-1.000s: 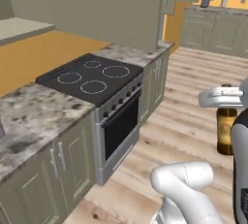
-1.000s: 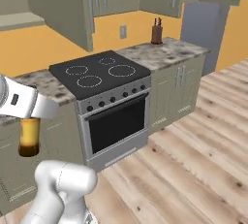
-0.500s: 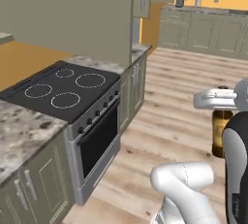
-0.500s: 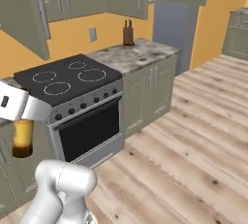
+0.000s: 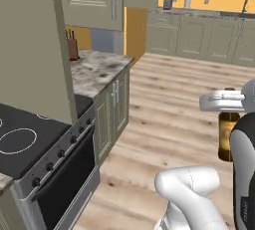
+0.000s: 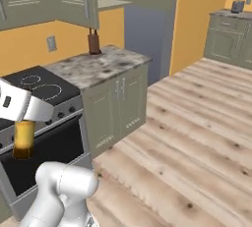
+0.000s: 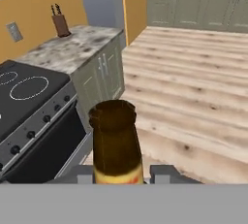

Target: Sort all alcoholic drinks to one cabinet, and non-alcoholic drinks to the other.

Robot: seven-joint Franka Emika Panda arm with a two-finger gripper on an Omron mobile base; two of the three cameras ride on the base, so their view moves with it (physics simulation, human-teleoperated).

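The beer bottle [image 5: 227, 139] hangs upright in mid-air, clamped at its neck by the gripper [image 5: 225, 102], out over the wood floor [image 5: 169, 109] in front of the stove [image 6: 34, 123]. Right of the stove runs a speckled counter [image 6: 96, 66] with a knife block [image 6: 93, 43] at its back, cabinets [image 6: 118, 105] beneath.

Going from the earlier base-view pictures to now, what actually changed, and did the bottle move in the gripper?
The base drove, so both base views shifted: the stove slid toward the left side of each picture, and the marble counter with the knife block came closer. Nothing was let go. The gripper stays shut on the brown beer bottle, which hangs upright as before.
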